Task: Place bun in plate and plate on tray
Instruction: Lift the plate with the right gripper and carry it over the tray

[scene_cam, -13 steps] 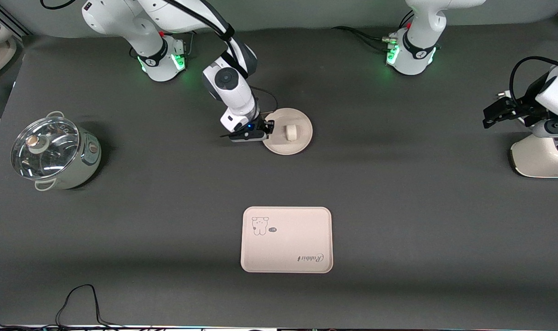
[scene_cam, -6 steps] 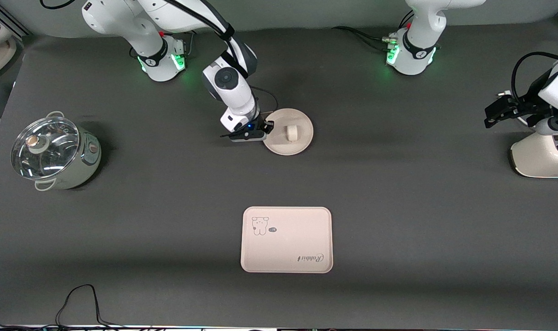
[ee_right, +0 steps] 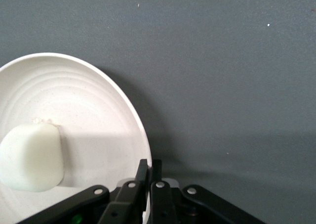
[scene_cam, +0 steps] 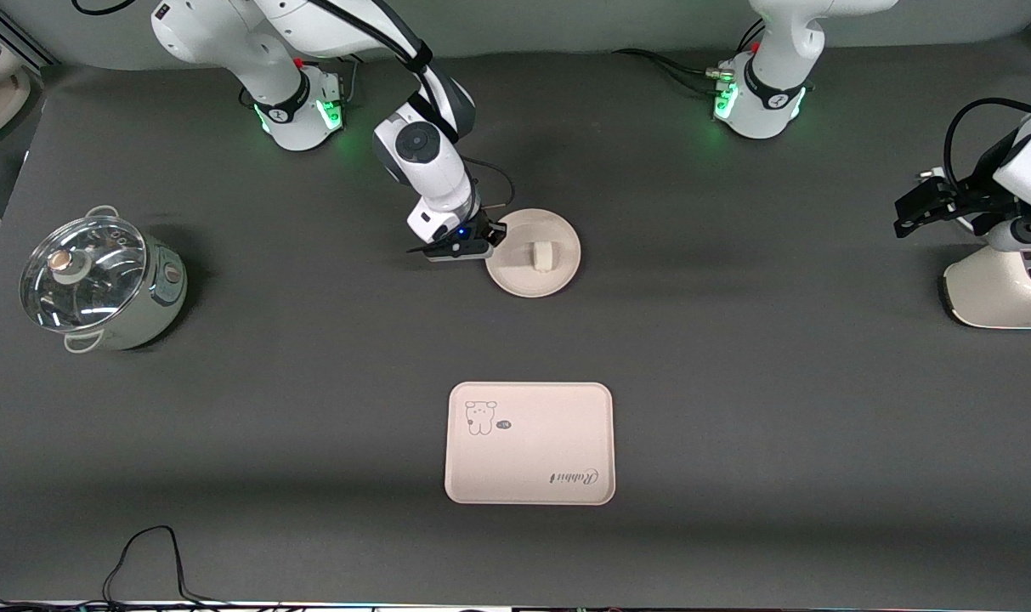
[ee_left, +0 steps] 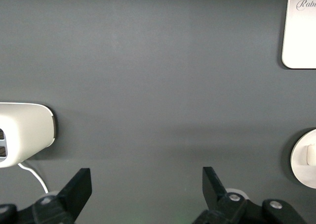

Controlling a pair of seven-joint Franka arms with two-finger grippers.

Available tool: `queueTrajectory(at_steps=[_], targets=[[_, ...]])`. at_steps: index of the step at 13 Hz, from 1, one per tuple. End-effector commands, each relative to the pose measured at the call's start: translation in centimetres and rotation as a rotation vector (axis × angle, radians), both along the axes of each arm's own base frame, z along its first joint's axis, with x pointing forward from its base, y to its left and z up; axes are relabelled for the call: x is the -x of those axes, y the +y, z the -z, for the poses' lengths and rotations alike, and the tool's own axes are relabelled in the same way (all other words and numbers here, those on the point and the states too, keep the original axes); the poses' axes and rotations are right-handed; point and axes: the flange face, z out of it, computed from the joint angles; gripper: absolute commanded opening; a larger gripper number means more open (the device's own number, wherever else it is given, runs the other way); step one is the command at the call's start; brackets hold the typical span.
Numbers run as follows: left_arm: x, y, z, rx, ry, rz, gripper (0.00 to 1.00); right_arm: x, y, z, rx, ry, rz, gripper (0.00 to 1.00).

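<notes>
The round cream plate (scene_cam: pixel 557 270) lies mid-table, between the robot bases and the tray, with the off-white bun (scene_cam: pixel 541 253) in it. My right gripper (scene_cam: pixel 495 235) is shut on the plate's rim at the side toward the right arm's end. In the right wrist view the fingers (ee_right: pixel 150 167) pinch the rim of the plate (ee_right: pixel 89 100), with the bun (ee_right: pixel 32 157) inside. The rectangular "Rabbit" tray (scene_cam: pixel 529 443) lies nearer the front camera, with nothing on it. My left gripper (scene_cam: pixel 910 211) is open and empty over the left arm's end of the table; it also shows in its wrist view (ee_left: pixel 146 177).
A glass-lidded pot (scene_cam: pixel 99 280) stands at the right arm's end. A white appliance (scene_cam: pixel 999 289) stands at the left arm's end, under the left arm. The left wrist view shows the tray's corner (ee_left: pixel 301 36) and the plate's edge (ee_left: pixel 302 159).
The plate with the bun has shifted slightly toward the front camera in my right gripper's hold. The left gripper has risen a little.
</notes>
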Motion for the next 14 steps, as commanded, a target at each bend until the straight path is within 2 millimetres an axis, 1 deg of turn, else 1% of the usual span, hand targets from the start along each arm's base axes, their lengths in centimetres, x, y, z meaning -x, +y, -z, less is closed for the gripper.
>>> queueTrajectory(at_steps=[1, 3, 4, 7, 8, 9, 10, 11, 12, 13, 14], targets=[[-0.2, -0.2, -0.5, -0.001, 0.000, 0.017, 1.00, -1.0, -0.5, -3.8, -0.021, -0.004, -0.035, 0.00], [-0.1, -0.1, -0.5, -0.001, 0.002, 0.016, 1.00, -2.2, -1.8, -7.7, -0.023, 0.004, -0.079, 0.00], [-0.1, -0.1, -0.5, -0.001, 0.002, 0.016, 1.00, -2.4, -2.0, -9.7, -0.034, -0.005, -0.108, 0.00], [-0.1, -0.1, -0.5, -0.001, 0.002, 0.016, 1.00, -3.0, -2.8, -14.2, -0.123, 0.008, -0.120, 0.00], [-0.1, -0.1, -0.5, -0.001, 0.002, 0.017, 1.00, -3.1, -2.8, -15.2, -0.139, 0.014, -0.129, 0.00], [-0.2, -0.2, -0.5, -0.001, -0.001, 0.017, 1.00, -3.3, -2.6, -15.9, -0.145, 0.013, -0.135, 0.00], [-0.2, -0.3, -0.6, -0.001, -0.007, 0.020, 1.00, -4.0, -2.5, -16.5, -0.152, 0.008, -0.129, 0.00], [-0.2, -0.3, -0.7, -0.001, -0.009, 0.020, 1.00, -4.9, -1.9, -17.2, -0.159, 0.010, -0.130, 0.00], [-0.2, -0.2, -0.7, -0.001, -0.009, 0.019, 1.00, -6.6, -1.7, -17.2, -0.156, 0.028, -0.118, 0.00], [-0.3, -0.2, -0.7, -0.001, -0.011, 0.016, 1.00, -8.7, -1.3, -17.2, -0.161, 0.032, -0.103, 0.00], [-0.3, -0.2, -0.7, 0.001, -0.012, 0.016, 1.00, -11.1, -1.0, -16.7, -0.159, 0.031, -0.090, 0.00]])
